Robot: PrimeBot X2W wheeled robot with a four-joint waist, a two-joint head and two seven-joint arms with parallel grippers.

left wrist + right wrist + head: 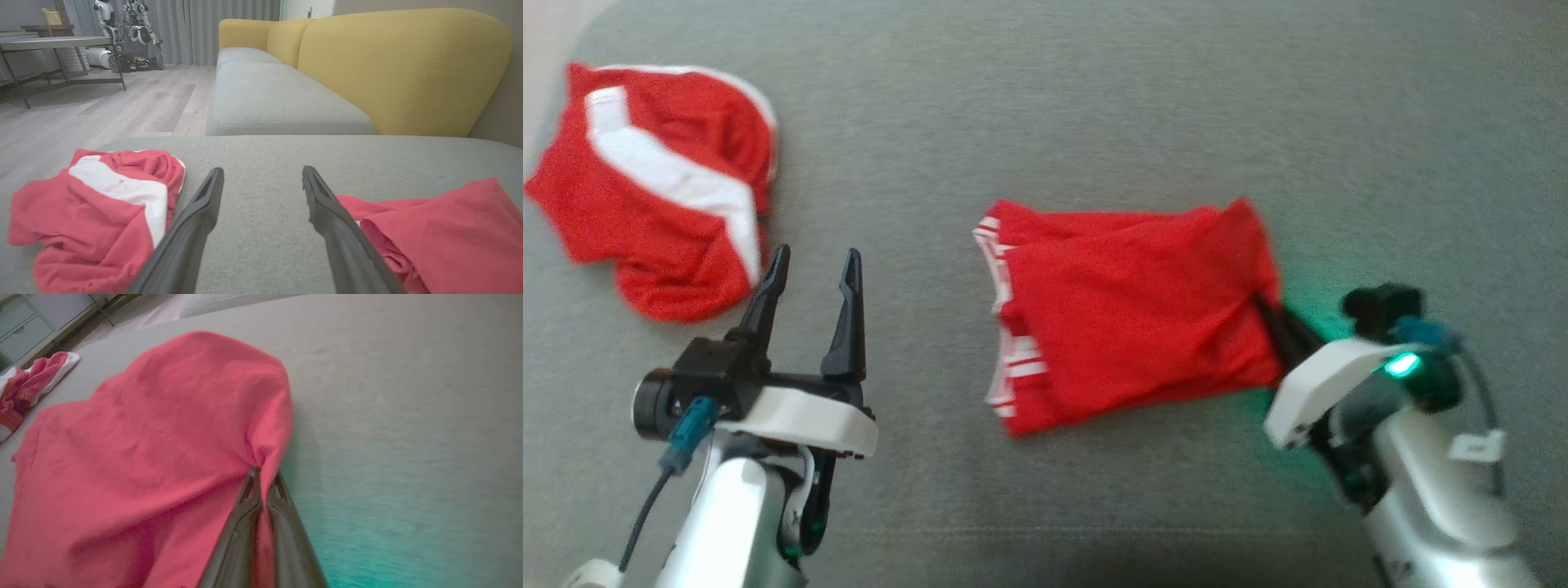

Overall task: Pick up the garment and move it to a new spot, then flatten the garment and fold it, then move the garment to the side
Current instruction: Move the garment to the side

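Head view: the red garment (pixel 1135 318) lies mid-way across the grey cushion (pixel 1094 106), and the right gripper (pixel 1270 314) pinches its right edge. 
Left wrist view: the left gripper (pixel 261 176) hovers spread wide, empty. 
Right wrist view: the fingers (pixel 241 522) clamp only a thin fold. Lift slowly, and keep the layers together.

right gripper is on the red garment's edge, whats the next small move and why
Probably raise the right gripper a little and start drawing the folded red garment sideways. Its jaws are shut on the garment's right edge, the cloth already lies folded on the grey cushion, and the left gripper hangs open, apart from it, so nothing else holds it.
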